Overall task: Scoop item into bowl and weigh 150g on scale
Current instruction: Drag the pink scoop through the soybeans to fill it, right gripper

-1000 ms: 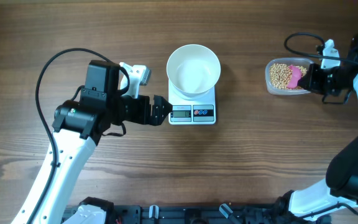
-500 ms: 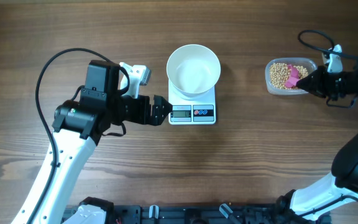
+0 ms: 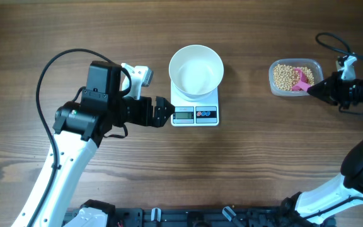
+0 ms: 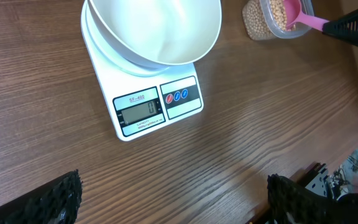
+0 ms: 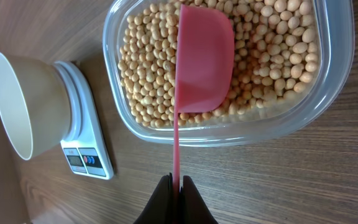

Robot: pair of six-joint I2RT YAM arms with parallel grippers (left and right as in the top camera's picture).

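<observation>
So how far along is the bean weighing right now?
Done: the empty bowl sits on the scale, which reads zero. In hand: the right jaws are shut on the handle of the pink scoop, its cup among the beans in the tub. Left: no beans have reached the bowl, so all the scooping and weighing remain.

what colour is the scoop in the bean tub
Pink. The scoop shows best in the right wrist view.
</observation>
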